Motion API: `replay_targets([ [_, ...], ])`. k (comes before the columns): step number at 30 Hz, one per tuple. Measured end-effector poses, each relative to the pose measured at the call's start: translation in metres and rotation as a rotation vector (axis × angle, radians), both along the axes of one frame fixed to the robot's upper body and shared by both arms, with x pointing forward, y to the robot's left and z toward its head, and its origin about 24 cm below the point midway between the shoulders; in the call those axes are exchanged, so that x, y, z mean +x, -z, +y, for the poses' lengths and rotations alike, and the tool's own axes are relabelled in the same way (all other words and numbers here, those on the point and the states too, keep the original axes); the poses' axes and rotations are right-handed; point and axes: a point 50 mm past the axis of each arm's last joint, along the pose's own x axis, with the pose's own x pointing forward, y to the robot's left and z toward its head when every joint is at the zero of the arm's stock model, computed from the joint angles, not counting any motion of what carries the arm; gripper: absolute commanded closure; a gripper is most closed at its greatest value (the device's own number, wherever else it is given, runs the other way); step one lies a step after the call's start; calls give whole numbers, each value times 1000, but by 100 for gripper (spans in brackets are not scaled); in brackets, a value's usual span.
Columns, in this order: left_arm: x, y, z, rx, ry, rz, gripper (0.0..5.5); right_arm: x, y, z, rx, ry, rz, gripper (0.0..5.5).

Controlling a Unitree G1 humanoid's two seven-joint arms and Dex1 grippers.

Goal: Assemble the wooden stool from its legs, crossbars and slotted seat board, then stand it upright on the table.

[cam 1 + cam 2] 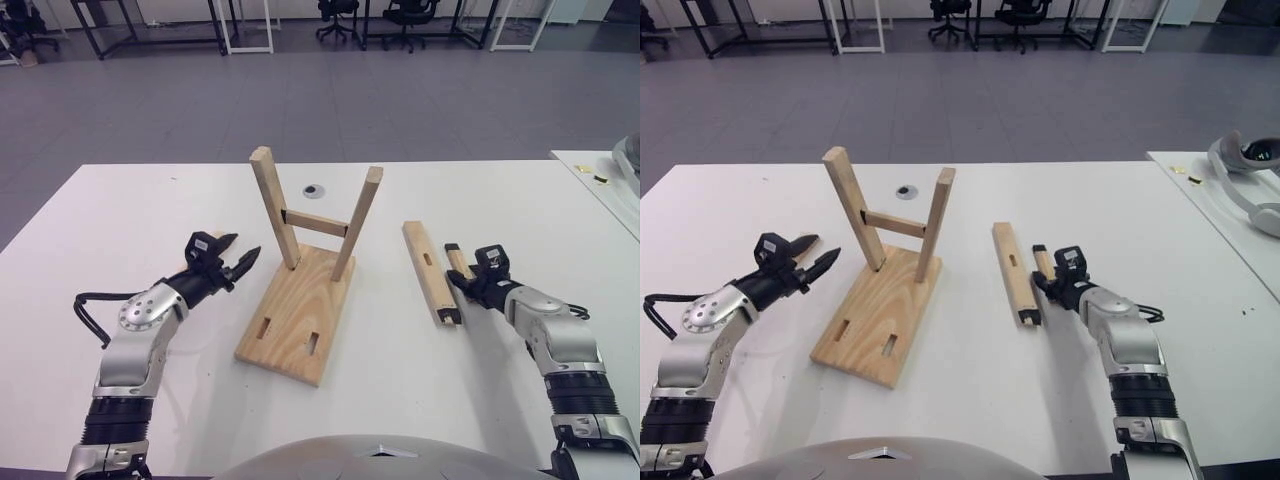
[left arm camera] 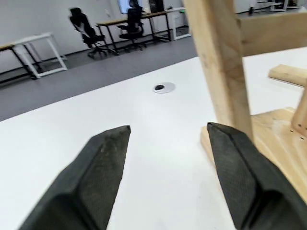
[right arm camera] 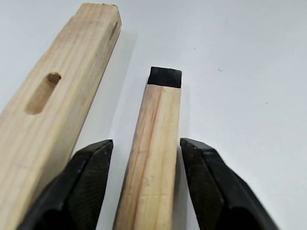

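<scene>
**Stool assembly at its halfway stage.** The right gripper (image 3: pixel 146 142) stands open with one finger on each side of a loose crossbar (image 3: pixel 160 105). The crossbar lies flat on the table (image 1: pixel 120 220) and is not yet clamped. A loose leg (image 1: pixel 428 270) with an open mortise lies just beside it.

The left gripper (image 2: pixel 168 128) is open and empty, near the left edge of the seat board (image 1: pixel 290 320). The board lies flat. Two legs, left (image 1: pixel 275 205) and right (image 1: pixel 358 220), stand in its far slots and are joined by a fitted crossbar (image 1: pixel 315 223).

The two near slots (image 1: pixel 265 327) are vacant. What remains, by this evidence, is to join and seat the loose parts and then turn the stool upright.
</scene>
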Motion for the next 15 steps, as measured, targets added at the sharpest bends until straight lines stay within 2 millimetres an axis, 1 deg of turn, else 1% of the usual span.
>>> replay_targets([
  [3,1,7,13,-8,-173,13,256,-1,1,2,9,5,-2,411],
  [5,0,6,28,-31,-252,-16,256,-1,2,2,29,19,-3,417],
  [6,-2,3,34,-75,-283,-46,256,-1,2,2,37,32,-7,417],
  [8,-5,-1,43,-175,-334,-85,256,0,2,1,35,59,-20,418],
  [10,-1,-12,47,-300,-373,-130,256,3,-1,-6,13,130,-48,418],
  [11,9,-27,44,-346,-359,-177,256,10,-8,-11,9,176,-94,418],
  [12,19,-47,38,-387,-329,-226,256,21,-24,-13,8,204,-180,418],
  [13,27,-66,31,-420,-293,-272,256,34,-45,-13,10,218,-280,418],
  [14,36,-92,21,-475,-234,-300,256,49,-79,-10,19,213,-434,418],
  [15,42,-109,12,-515,-176,-281,256,57,-110,-3,42,180,-562,418],
])
